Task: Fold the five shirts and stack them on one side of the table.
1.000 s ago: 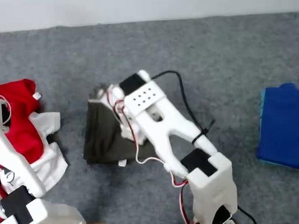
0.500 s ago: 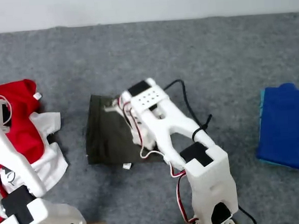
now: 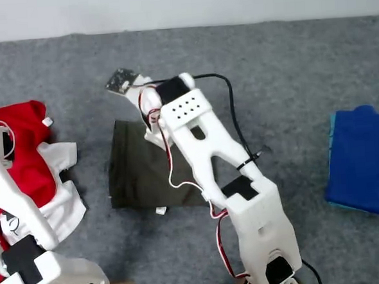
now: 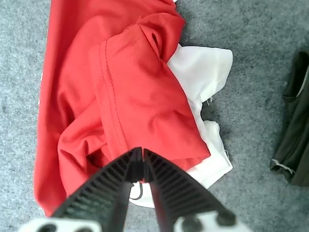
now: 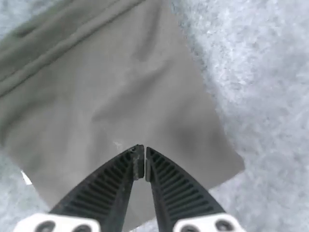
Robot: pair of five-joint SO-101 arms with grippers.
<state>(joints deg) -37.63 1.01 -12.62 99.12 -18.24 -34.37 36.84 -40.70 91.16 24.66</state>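
A dark olive shirt lies folded flat in the middle of the grey table; it also appears in the right wrist view. My right gripper hangs shut and empty just above it, near one corner. The right arm stretches over the shirt's right part. A red shirt lies crumpled on a white shirt at the left; both also show in the high view, red shirt, white shirt. My left gripper is shut above the red shirt, holding nothing. A folded blue shirt rests at the right edge.
The table is covered in grey carpet. A pale wall runs along the far edge. The left arm stands over the red and white pile. Bare carpet lies between the olive shirt and the blue shirt.
The right arm laid the raised fold of the olive shirt down flat, then swung toward the far side. The left arm has not moved.
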